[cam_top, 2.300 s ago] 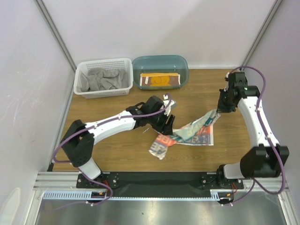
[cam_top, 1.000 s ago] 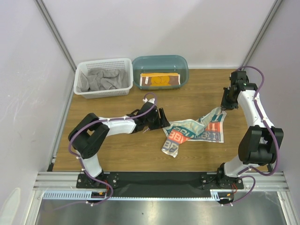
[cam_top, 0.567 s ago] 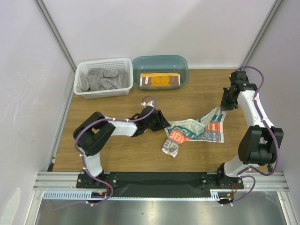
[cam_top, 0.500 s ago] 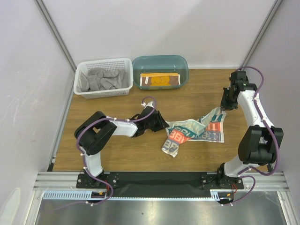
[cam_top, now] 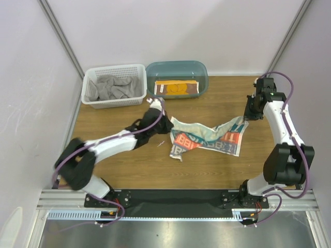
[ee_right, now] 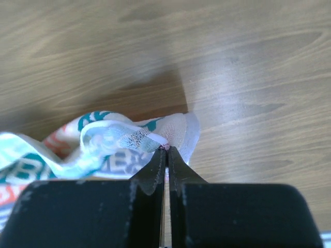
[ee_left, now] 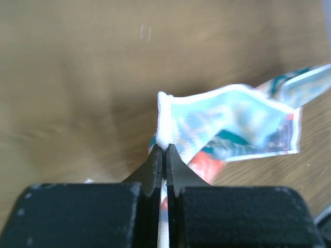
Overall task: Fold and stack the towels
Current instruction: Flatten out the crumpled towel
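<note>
The white towel [cam_top: 207, 138] with red, teal and black letters hangs stretched between both grippers over the wooden table. My left gripper [cam_top: 168, 122] is shut on its left corner, and the left wrist view shows the white hem [ee_left: 163, 121] pinched at the gripper's [ee_left: 164, 148] tips. My right gripper [cam_top: 244, 119] is shut on the right corner; in the right wrist view the cloth [ee_right: 119, 138] bunches just ahead of the gripper [ee_right: 166, 149]. The grey towel [cam_top: 114, 87] lies crumpled in the basket. The brown and orange towel lies folded in the tub.
The white lattice basket [cam_top: 88, 100] and the teal oval tub [cam_top: 202, 77] stand side by side at the back edge. White walls close in the table on the left, back and right. Bare wood [cam_top: 212, 170] lies in front of the towel.
My left gripper shut on the printed towel's left corner and drew it toward the back left, spreading the cloth. The right gripper kept its grip and moved a little sideways and down.
</note>
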